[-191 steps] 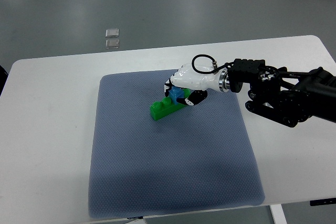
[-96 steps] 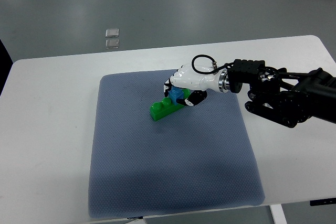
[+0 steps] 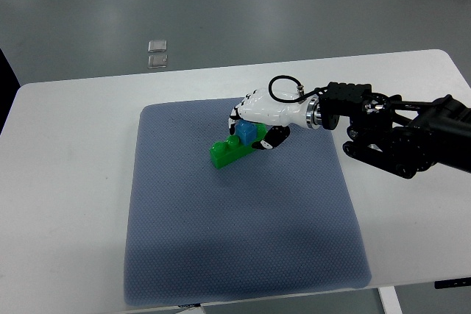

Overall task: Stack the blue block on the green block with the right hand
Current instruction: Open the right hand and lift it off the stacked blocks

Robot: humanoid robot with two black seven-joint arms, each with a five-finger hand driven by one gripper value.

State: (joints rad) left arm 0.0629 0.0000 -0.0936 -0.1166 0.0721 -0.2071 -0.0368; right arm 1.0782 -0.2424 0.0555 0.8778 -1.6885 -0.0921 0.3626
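since the earlier frame your right robot hand [image 3: 254,124] has lifted slightly, and the blue block [image 3: 246,131] shows a little more. its white fingers [image 3: 237,115] are still curled over the blue block, which sits on the right end of the green block [image 3: 229,151], on the grey mat [image 3: 235,233]. press straight down so the studs seat, then release without dragging. both blocks look like hard glossy plastic; the dimpled mat on the white tabletop [image 3: 66,182] should grip them.
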